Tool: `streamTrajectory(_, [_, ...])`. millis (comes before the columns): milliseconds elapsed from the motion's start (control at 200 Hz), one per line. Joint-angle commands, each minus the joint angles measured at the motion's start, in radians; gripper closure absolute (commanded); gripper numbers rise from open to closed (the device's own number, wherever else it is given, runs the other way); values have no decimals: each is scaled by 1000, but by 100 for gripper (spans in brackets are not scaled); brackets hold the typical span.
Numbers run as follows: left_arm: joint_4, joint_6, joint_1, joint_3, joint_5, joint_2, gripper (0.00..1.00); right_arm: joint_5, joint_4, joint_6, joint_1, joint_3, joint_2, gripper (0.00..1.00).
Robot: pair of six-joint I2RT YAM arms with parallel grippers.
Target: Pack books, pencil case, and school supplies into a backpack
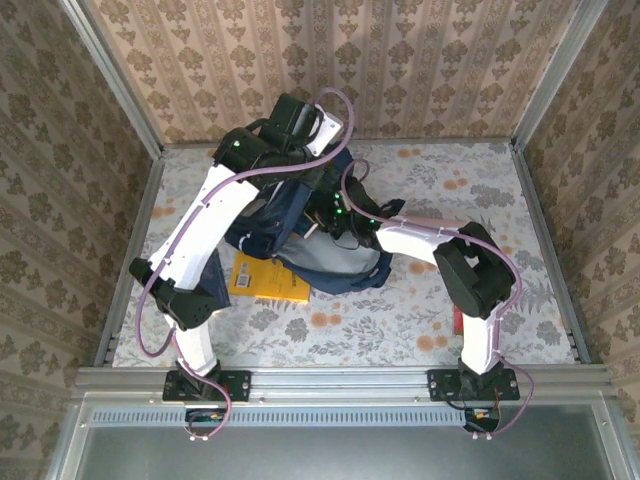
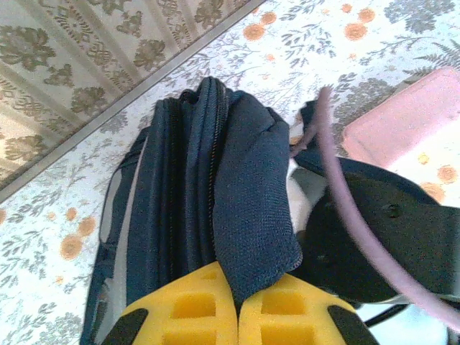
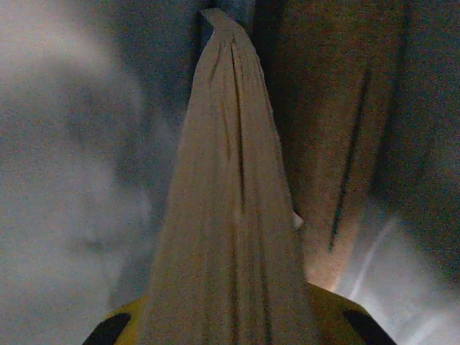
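The dark navy backpack [image 1: 345,268] stands mid-table with its mouth open. My left gripper [image 1: 305,140] hangs over its far top edge. In the left wrist view, its yellow fingers [image 2: 194,309] are shut on a navy flap of the backpack [image 2: 251,194]. My right gripper [image 1: 325,226] reaches inside the bag. Its yellow fingers [image 3: 334,313] are shut on a tan, creased roll [image 3: 230,201] in the dim interior. A yellow book [image 1: 265,280] lies flat by the backpack's near left side, partly under it. A small red pack [image 1: 457,320] sits by the right arm.
A pink box [image 2: 402,118] lies on the floral tablecloth [image 1: 350,330] right of the backpack, behind the right arm's forearm [image 1: 420,240]. Patterned walls and metal posts close the table in at the back and both sides.
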State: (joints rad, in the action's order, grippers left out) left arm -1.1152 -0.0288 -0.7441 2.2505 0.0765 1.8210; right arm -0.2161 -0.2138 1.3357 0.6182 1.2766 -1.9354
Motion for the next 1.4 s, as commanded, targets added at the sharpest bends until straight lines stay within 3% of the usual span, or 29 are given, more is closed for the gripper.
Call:
streamTrajectory(0, [185, 66, 2, -5, -91, -74, 100, 27, 80, 20, 19, 101, -59, 100])
streamTrajectory(145, [223, 108, 6, 7, -147, -53, 100, 110, 68, 119, 42, 217, -170, 87])
streamTrajectory(215, [235, 115, 12, 7, -153, -45, 100, 136, 32, 157, 47, 266, -226, 74])
streamTrajectory(335, [220, 136, 73, -7, -162, -28, 100, 47, -33, 150, 41, 361, -305, 59])
streamTrajectory(395, [233, 156, 114, -44, -194, -42, 100, 4, -96, 107, 41, 361, -295, 52])
streamTrajectory(520, [303, 171, 166, -141, -215, -90, 100, -27, -84, -42, 33, 314, -208, 26])
streamTrajectory(650, [318, 178, 201, -160, -233, -89, 100, -117, -156, -107, 6, 220, -130, 14])
streamTrajectory(890, [357, 198, 221, -223, -264, -78, 100, -172, -135, -270, -28, 17, 78, 11])
streamTrajectory(1195, [387, 268, 248, -271, -402, -4, 100, -45, 146, -487, -126, -283, 421, 20])
streamTrajectory(1330, [415, 309, 194, -338, -442, 42, 100, 95, 384, -528, -212, -354, 579, 22])
streamTrajectory(1395, [443, 338, 168, -383, -467, 53, 100, 272, 577, -533, -240, -358, 643, 21])
